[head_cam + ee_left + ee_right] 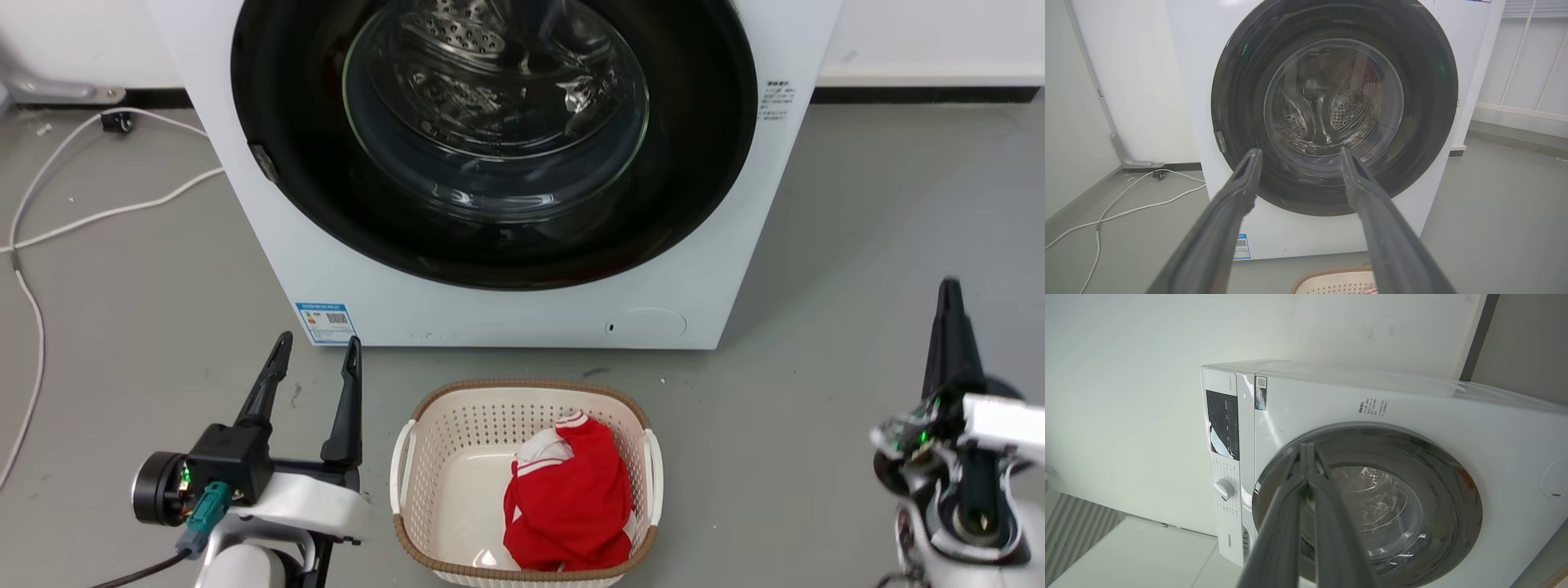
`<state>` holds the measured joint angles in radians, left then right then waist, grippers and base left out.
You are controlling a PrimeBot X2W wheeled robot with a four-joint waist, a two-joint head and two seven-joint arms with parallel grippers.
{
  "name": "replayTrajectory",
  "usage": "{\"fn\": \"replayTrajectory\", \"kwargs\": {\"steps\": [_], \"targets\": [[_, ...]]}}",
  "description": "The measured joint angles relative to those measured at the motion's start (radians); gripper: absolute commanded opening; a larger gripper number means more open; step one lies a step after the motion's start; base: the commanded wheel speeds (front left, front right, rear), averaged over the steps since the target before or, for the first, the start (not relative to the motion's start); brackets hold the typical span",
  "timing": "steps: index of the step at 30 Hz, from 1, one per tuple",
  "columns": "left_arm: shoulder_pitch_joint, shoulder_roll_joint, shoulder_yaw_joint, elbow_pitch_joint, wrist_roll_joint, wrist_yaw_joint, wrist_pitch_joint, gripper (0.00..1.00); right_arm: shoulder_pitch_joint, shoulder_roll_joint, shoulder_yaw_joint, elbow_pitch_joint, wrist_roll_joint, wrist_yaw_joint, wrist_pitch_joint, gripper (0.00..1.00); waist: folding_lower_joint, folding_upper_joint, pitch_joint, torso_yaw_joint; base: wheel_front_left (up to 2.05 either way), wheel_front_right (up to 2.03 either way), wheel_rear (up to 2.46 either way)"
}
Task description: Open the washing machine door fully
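My left gripper (pixel 318 340) spread, right gripper (pixel 949 287) pinched shut; I'd hook the heavy, slick black-ringed glass door (pixel 490 249) by its right edge.

We see bare floor (pixel 816 245) either side of the basket (pixel 490 412), which sits just before the washing machine (pixel 490 314); a white cable (pixel 163 198) trails on our left
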<state>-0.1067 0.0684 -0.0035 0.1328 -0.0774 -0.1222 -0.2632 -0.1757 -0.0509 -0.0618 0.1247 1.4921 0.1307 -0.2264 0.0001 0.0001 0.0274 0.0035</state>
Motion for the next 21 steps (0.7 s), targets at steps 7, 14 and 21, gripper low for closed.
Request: {"fn": "replayTrajectory", "kwargs": {"steps": [7,14,21], "targets": [[-0.042,0.003,0.011,-0.019,-0.001,-0.001,0.000,1.00,-0.241,-0.050,-0.054,0.195,0.136,0.000,0.104,0.00,0.0000,0.0000,0.055,-0.004,0.00,0.00,0.00],[-0.089,0.007,0.005,-0.041,-0.006,-0.006,0.000,1.00,-0.523,-0.153,-0.021,0.417,0.158,0.000,0.177,0.00,-0.0001,0.0000,0.119,0.005,0.00,0.00,0.00],[-0.152,0.013,-0.016,-0.079,-0.033,-0.007,0.000,1.00,-0.843,-0.261,0.066,0.682,0.096,0.000,0.267,0.00,0.0000,0.0000,0.204,0.023,0.00,0.00,0.00]]}}
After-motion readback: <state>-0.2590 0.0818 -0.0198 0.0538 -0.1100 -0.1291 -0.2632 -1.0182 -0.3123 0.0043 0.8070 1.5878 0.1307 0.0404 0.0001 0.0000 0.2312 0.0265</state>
